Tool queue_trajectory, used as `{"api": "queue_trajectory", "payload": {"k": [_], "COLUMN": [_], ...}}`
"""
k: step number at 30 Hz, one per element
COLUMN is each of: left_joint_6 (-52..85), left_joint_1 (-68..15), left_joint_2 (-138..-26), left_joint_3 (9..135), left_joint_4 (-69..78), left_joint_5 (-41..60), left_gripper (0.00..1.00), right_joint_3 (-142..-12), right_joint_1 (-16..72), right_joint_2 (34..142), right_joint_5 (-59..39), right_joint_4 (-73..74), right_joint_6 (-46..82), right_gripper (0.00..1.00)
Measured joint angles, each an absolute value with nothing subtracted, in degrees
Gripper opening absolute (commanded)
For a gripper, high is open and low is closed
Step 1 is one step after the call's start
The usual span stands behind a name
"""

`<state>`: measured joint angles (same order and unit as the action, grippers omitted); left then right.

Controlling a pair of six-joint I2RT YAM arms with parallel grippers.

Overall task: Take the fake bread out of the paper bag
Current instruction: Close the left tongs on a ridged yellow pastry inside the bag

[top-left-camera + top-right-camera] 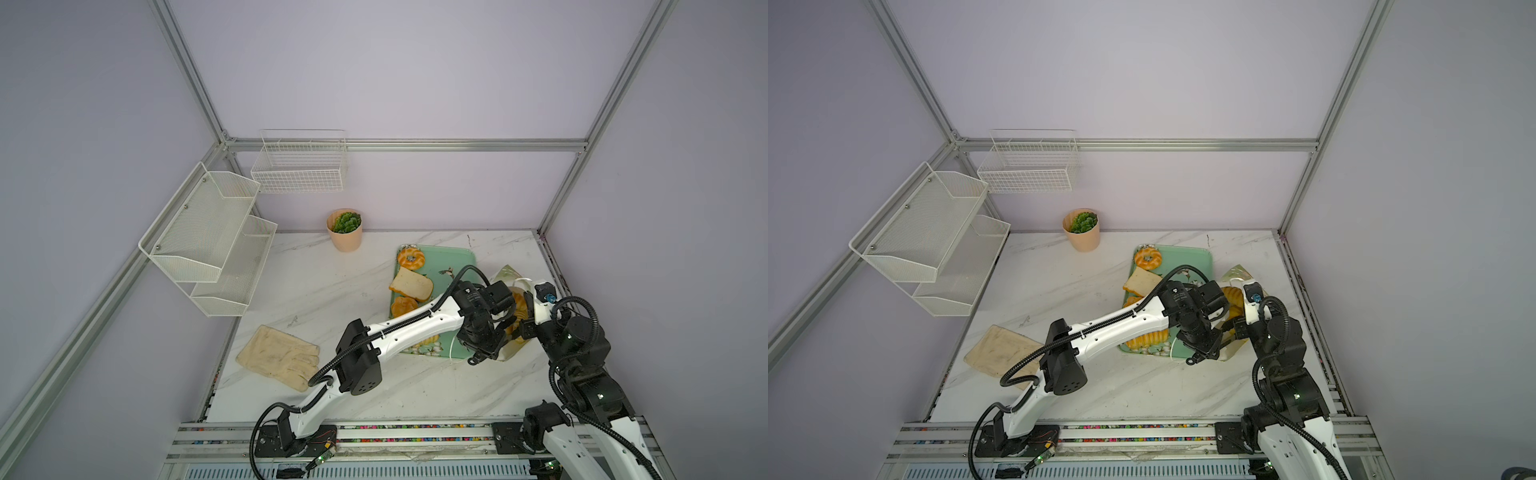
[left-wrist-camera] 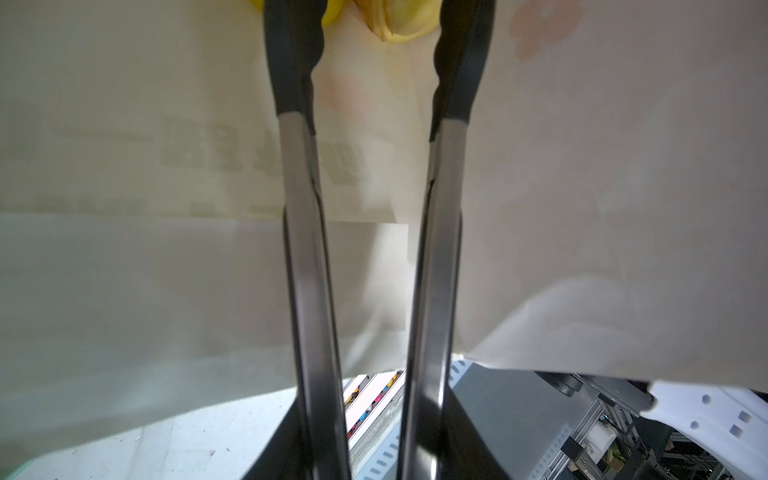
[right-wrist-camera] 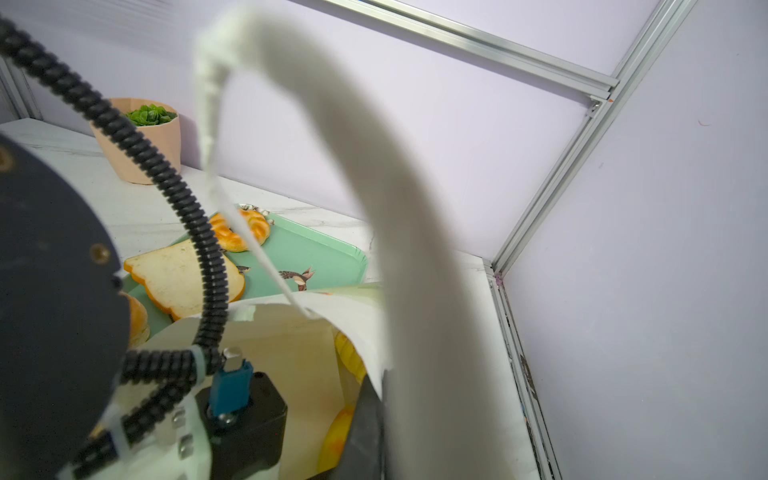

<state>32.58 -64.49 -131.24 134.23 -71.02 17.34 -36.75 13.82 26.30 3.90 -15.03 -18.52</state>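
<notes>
Marble tabletop (image 1: pixel 332 291) | left arm (image 1: pixel 415 328) stretched over tray (image 1: pixel 449 262), left tool (image 2: pixel 378 25) in paper bag (image 2: pixel 582 187) — grip unclear | right tool (image 3: pixel 370 415) pinching rim

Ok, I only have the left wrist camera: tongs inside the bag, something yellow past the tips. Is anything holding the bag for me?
Observer: Yes. The right gripper is shut on the rim of the paper bag, as the right wrist view shows.
Operator: How many breads are out?
Observer: Four lie on the green tray: a ring donut, a toast slice, a bun and a ridged loaf.
Operator: Room for more there?
Observer: In both top views the tray's far right part, around the bird print, is bare.
</notes>
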Motion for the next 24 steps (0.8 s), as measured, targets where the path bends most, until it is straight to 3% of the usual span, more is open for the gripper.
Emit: {"api": "queue_trajectory", "payload": {"k": [8, 24], "left_joint_6": [32.4, 30.8], "left_joint_1": [-63.1, -58.2], "left_joint_2": [-130.3, -118.9], "left_joint_3": [134.3, 132.8], "left_joint_4": [-71.0, -71.6], "left_joint_5": [17.6, 16.1], "left_gripper": [0.0, 0.0], "right_joint_3": [-36.7, -36.7], "right_joint_1": [13.8, 13.8], "right_joint_2": [26.1, 28.1], "right_joint_5": [4.5, 5.2], "right_joint_4": [-14.8, -12.6], "right_joint_6": [-18.6, -18.7], "right_gripper": [0.0, 0.0]}}
